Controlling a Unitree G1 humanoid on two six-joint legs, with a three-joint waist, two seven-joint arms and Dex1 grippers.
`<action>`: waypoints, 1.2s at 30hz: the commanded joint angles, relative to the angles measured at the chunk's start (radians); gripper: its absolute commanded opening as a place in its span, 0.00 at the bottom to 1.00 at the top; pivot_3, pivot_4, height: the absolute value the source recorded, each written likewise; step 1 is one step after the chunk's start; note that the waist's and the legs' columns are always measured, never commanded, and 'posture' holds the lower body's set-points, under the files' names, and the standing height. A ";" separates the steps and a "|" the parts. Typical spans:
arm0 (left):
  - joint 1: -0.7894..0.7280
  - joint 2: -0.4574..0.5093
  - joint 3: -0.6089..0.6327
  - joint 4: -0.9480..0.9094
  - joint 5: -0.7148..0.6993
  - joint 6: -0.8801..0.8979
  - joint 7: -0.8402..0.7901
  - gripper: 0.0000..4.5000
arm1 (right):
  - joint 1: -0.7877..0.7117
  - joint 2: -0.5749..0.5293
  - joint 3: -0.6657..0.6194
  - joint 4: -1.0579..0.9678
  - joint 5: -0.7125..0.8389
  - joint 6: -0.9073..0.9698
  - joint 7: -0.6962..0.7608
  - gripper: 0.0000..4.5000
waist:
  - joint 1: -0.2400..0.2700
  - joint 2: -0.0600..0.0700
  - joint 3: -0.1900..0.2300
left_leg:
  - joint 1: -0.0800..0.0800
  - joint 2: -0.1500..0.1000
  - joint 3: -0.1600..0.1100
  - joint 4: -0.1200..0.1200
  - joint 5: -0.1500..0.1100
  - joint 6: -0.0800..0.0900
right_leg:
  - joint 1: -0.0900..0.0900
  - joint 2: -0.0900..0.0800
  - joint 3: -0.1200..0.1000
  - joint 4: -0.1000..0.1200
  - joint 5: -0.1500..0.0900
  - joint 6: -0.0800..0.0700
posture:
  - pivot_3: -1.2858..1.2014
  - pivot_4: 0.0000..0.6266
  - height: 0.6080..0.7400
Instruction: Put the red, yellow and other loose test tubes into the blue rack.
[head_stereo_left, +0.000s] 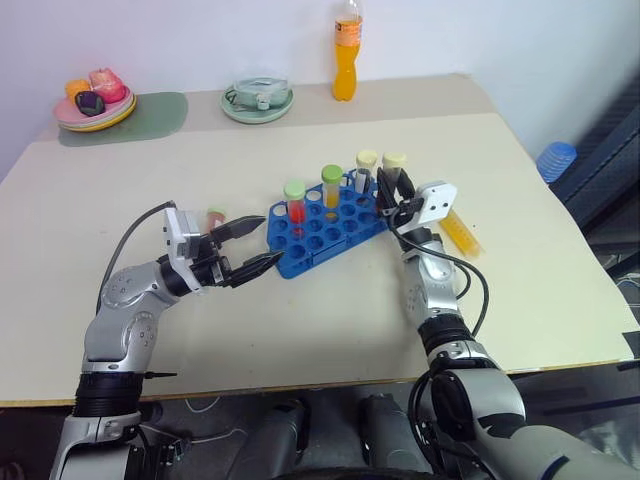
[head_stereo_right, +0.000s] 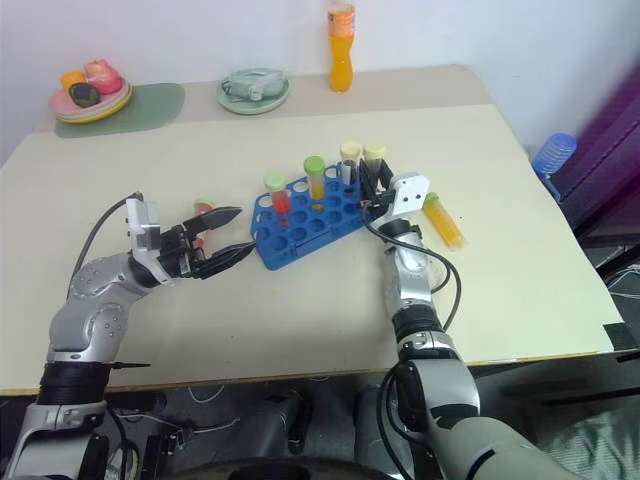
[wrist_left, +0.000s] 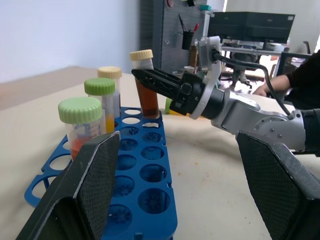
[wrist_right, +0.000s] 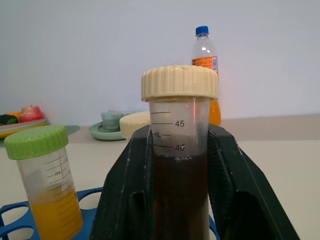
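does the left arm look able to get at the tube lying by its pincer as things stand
Probably yes. The left pincer stands open, and the loose red tube lies on the table right beside it, to the left of the blue rack. Nothing sits between them; the right pincer is busy at the rack's far end.

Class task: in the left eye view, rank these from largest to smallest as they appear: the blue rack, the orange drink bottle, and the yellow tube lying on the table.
1. blue rack
2. orange drink bottle, though it stands farther from the camera, so it looks smaller than it is
3. yellow tube
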 joint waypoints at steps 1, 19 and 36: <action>-0.001 0.009 0.010 -0.031 -0.004 -0.012 0.004 0.84 | 0.015 0.025 -0.007 -0.039 0.058 -0.027 0.073 0.18 | -0.002 0.000 0.000 | 0.000 0.000 0.000 0.000 0.000 0.000 | 0.000 0.000 0.000 0.000 0.000 0.000 | 0.52 0.24 1.00; -0.008 -0.021 -0.011 -0.014 0.002 -0.016 0.003 0.84 | 0.112 -0.070 0.050 -0.306 -0.029 0.052 0.034 0.99 | -0.001 0.000 0.000 | 0.000 0.001 0.001 0.000 0.000 -0.001 | -0.001 0.001 0.001 0.000 0.000 0.000 | 0.52 0.24 1.00; -0.075 -0.049 -0.051 0.081 0.024 -0.061 -0.035 0.84 | 0.375 -0.633 -0.021 -1.117 0.269 1.225 0.138 0.99 | 0.040 0.000 0.000 | -0.003 0.001 0.004 0.001 -0.005 0.009 | -0.002 -0.001 0.002 -0.002 0.000 0.000 | 0.52 0.24 1.00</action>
